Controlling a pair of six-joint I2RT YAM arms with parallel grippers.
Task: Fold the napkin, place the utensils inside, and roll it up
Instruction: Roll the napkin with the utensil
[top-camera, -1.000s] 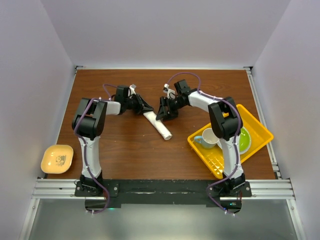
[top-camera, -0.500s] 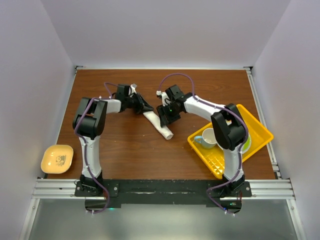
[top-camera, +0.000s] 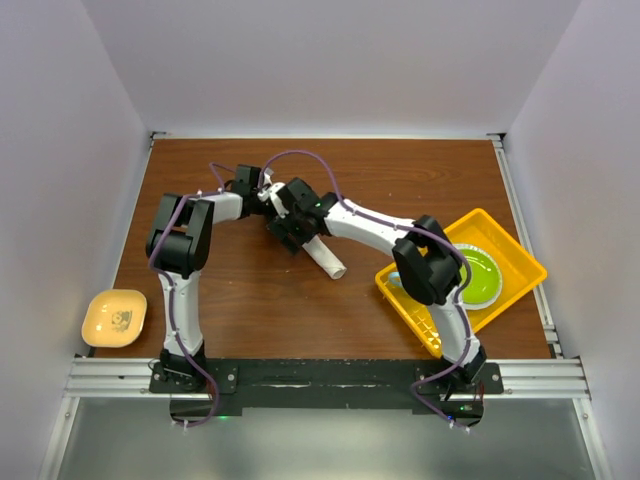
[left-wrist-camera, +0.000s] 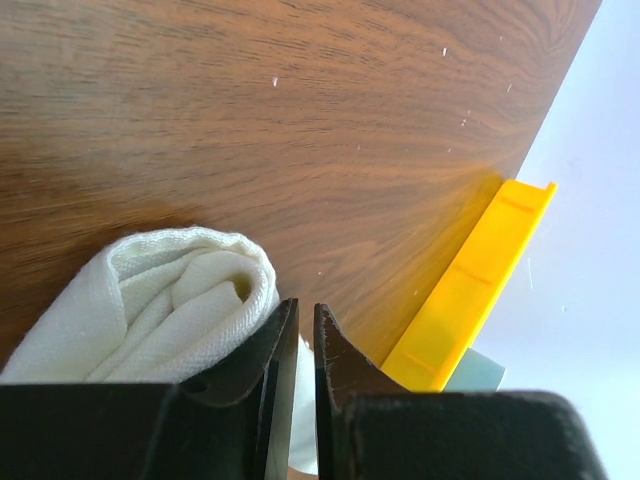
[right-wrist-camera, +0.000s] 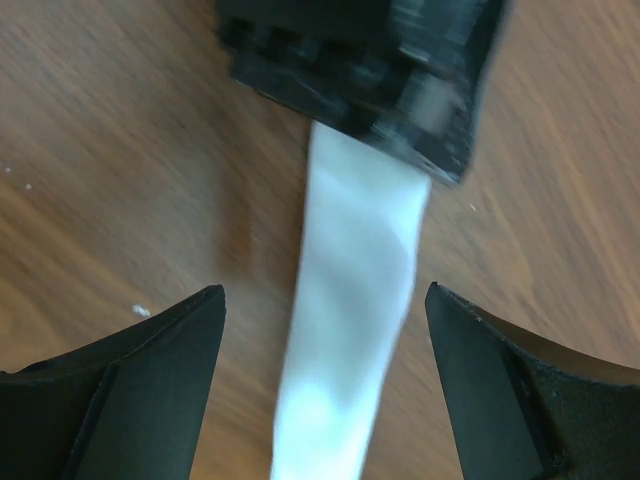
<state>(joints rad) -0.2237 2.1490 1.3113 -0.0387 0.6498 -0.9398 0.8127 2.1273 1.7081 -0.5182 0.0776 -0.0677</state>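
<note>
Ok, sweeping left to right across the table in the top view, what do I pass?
small yellow bowl → rolled napkin → yellow tray

**Wooden table boxed in by pale walls**

A brown wood-grain table (top-camera: 250, 290) fills the enclosure. Plain pale lavender panels close it in: a back wall (top-camera: 330, 60), a left wall (top-camera: 60, 180) and a right wall (top-camera: 590, 150). An aluminium rail (top-camera: 330, 372) runs along the near edge. The light is soft and even, with faint shadows.
</note>
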